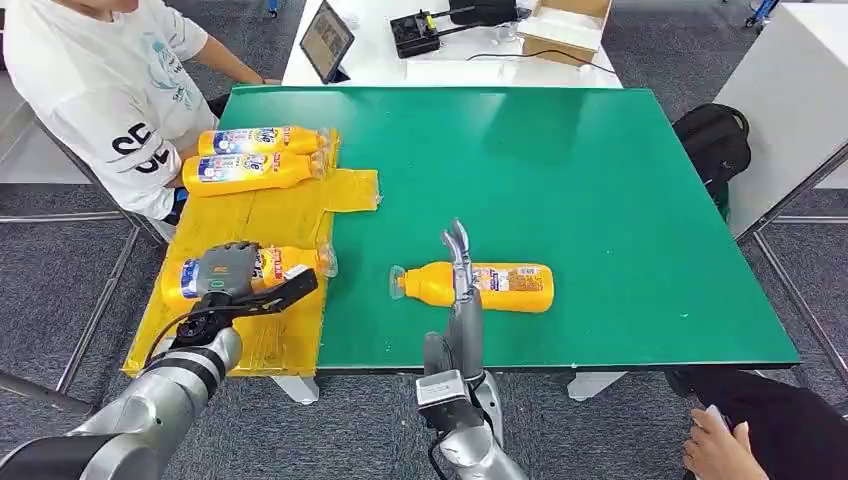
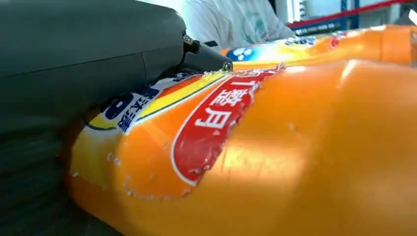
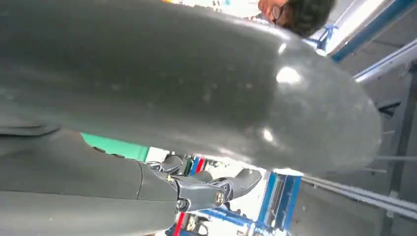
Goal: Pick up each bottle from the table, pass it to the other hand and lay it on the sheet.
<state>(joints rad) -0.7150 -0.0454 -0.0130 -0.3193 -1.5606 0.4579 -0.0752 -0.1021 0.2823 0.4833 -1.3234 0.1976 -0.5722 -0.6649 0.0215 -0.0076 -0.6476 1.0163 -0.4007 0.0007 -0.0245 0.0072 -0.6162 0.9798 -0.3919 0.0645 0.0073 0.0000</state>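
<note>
Fingers of my left hand (image 1: pixel 232 272) lie over a yellow bottle (image 1: pixel 285 262) on the near part of the yellow sheet (image 1: pixel 290 215), the grey back of the hand on top of its label and the dark fingers curling down over its far side; in my left wrist view the bottle's (image 2: pixel 275 162) orange body and red label press right against the hand (image 2: pixel 74 64), so I take it that I have hold of it, though I cannot see how tightly the fingers wrap. My right hand (image 1: pixel 458 262) stands upright over the table with its fingers together and pointing away from me, in front of the label end of another bottle (image 1: pixel 510 285) — I cannot tell whether it touches the bottle, and nothing is in its grasp. That bottle lies on its side on the bare green surface, cap toward the sheet, well apart from it. Farther out on the sheet two more bottles (image 1: pixel 255 157) lie side by side, touching, caps toward the table's middle. A person in a white shirt (image 1: pixel 100 90) sits just beyond them at the far left corner, and another person's hand (image 1: pixel 715 450) shows near my right side.
</note>
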